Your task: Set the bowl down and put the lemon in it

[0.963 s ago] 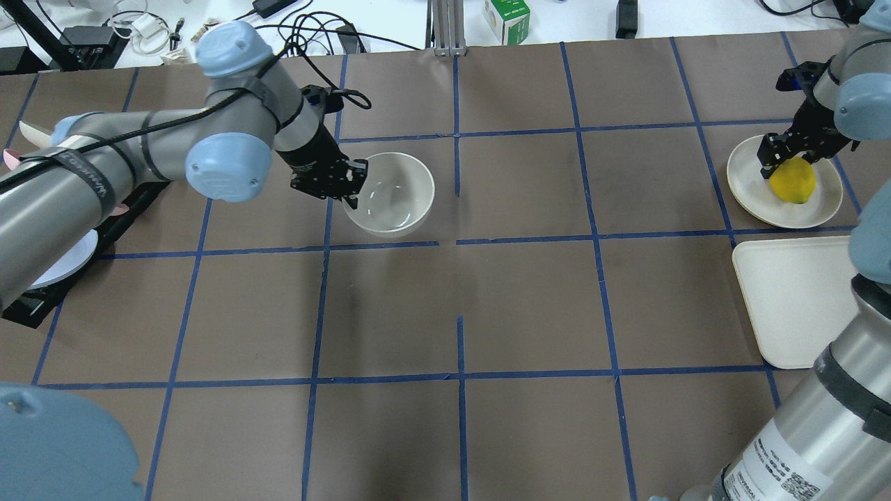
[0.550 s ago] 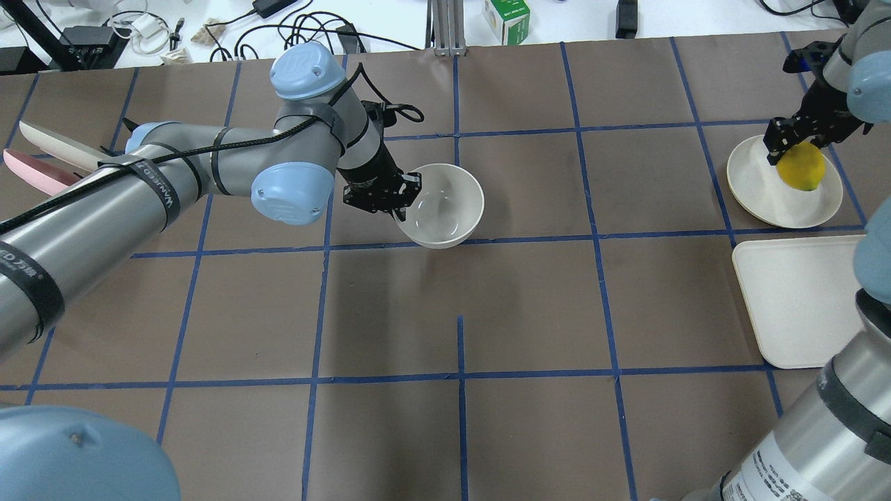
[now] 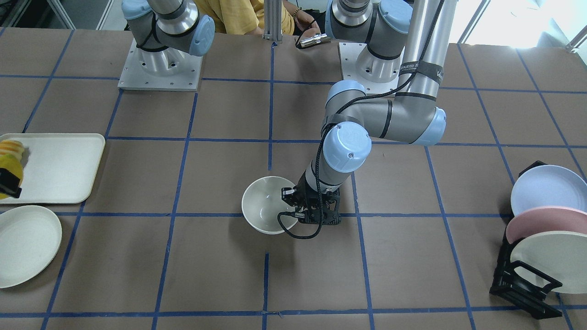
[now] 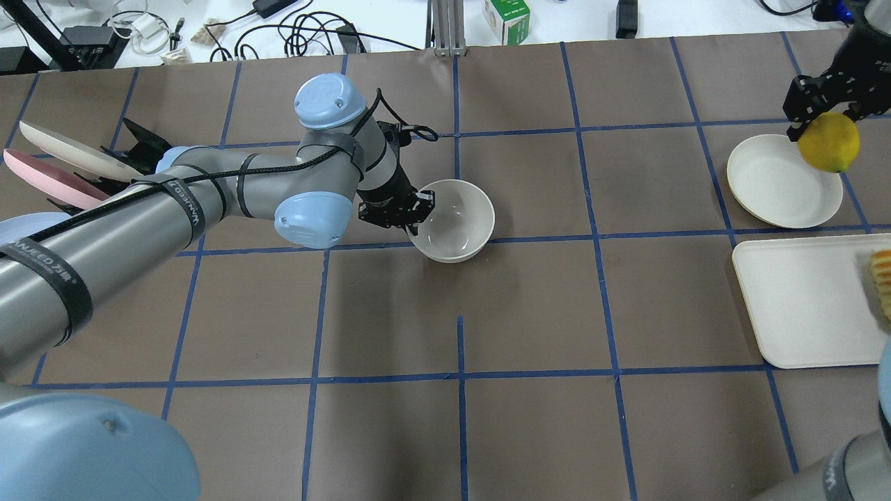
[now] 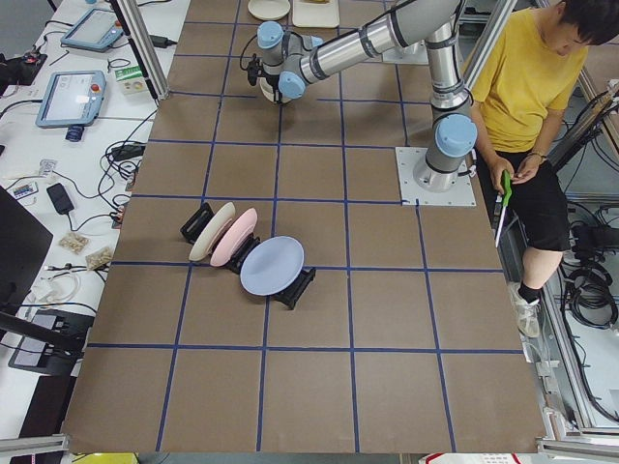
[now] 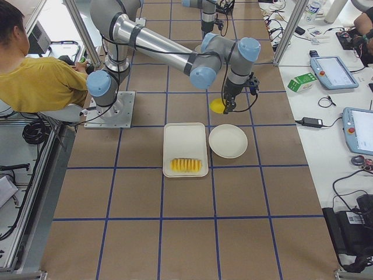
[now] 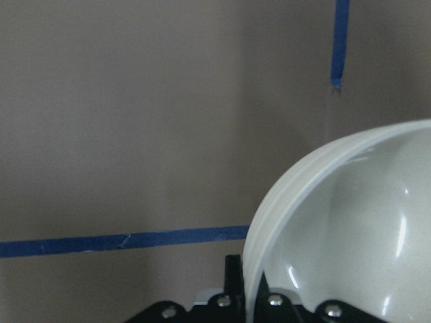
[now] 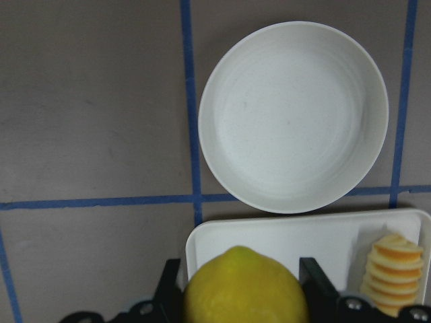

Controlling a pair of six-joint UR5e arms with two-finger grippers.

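The off-white bowl (image 4: 459, 221) is near the table's middle, upright and low; I cannot tell if it rests on the table. My left gripper (image 4: 416, 211) is shut on its left rim, one finger inside and one outside. The bowl also shows in the front view (image 3: 263, 204) and the left wrist view (image 7: 350, 229). My right gripper (image 4: 823, 131) is shut on the yellow lemon (image 4: 830, 144) and holds it in the air over the far right edge of the flat plate (image 4: 769, 184). The lemon fills the bottom of the right wrist view (image 8: 246, 286).
A cream tray (image 4: 800, 299) with a ridged piece of bread lies at the right edge, next to the flat plate. A black rack (image 3: 523, 284) with blue, pink and cream plates stands at the robot's far left. A person sits behind the robot's base (image 6: 41, 81).
My left arm has carried the bowl to the right, toward the table's middle. My right gripper has lifted the lemon off the flat plate and moved it up and away.
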